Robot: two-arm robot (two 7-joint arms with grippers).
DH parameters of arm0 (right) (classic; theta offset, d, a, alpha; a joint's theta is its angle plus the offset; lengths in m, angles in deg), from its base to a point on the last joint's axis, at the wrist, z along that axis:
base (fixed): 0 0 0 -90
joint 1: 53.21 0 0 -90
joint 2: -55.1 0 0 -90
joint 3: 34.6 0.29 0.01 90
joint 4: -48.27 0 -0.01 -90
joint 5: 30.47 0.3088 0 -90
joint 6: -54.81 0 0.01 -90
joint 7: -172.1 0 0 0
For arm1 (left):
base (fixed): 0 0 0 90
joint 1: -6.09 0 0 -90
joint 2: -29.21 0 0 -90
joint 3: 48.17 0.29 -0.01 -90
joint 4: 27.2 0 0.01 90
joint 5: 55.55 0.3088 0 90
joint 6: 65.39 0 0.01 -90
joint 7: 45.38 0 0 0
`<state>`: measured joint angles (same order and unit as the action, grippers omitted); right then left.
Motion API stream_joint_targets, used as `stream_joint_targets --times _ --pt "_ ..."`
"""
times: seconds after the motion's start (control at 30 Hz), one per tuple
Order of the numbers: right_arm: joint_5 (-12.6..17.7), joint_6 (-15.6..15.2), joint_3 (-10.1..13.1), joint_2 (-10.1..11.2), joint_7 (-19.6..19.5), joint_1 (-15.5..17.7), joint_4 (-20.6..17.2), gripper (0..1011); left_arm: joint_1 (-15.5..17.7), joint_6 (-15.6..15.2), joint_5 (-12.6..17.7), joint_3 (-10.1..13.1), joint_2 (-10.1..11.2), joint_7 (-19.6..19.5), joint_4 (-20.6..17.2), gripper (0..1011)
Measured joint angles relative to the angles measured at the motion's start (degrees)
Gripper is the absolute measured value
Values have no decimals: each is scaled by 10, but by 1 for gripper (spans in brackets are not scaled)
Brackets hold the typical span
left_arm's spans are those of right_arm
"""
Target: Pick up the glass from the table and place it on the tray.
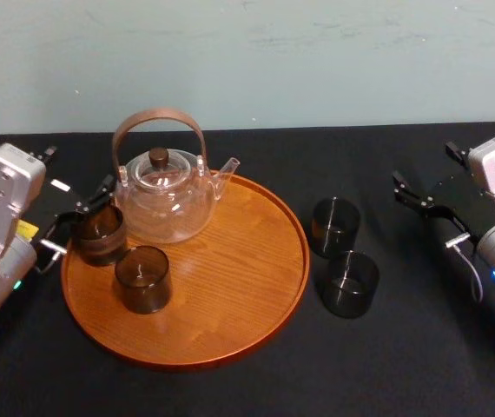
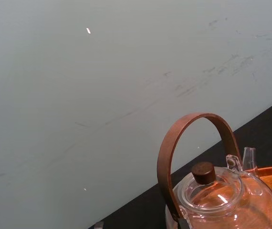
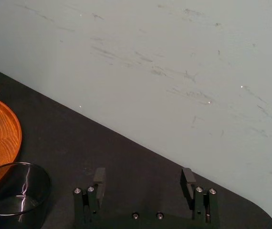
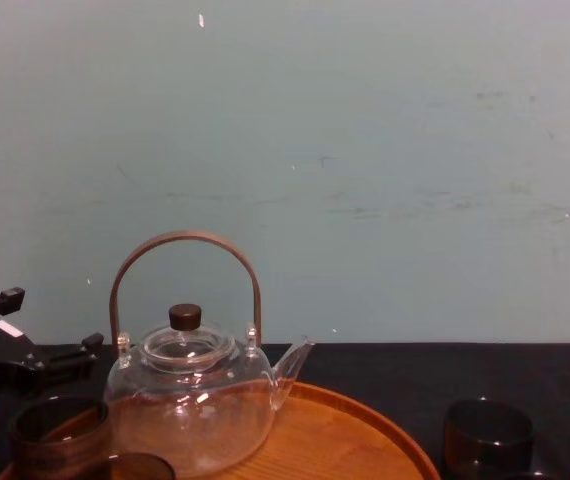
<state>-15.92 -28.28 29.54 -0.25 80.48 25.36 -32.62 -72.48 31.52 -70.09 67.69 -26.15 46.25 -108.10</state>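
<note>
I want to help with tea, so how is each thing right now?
Round orange-brown wooden tray: flat on black cloth table.
Clear glass teapot with brown handle: upright, lid on, on tray.
Smoky dark-brown glass rim tumbler: upright on tray.
Front tray tumbler: upright, empty.
Two table tumblers: upright, off the tray.
Left gripper: jaws open, empty, above the table.
Right gripper: jaws open, empty, above the table.

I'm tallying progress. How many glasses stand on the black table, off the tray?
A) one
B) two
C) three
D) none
B: one glass and a second glass stand on the table, just right of the tray.
</note>
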Motion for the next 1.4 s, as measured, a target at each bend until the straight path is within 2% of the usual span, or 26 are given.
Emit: stream_joint_targets --times 1.4 --pt "0 0 0 0 0 0 0 1002 0 0 0 0 0 0 0 1001"
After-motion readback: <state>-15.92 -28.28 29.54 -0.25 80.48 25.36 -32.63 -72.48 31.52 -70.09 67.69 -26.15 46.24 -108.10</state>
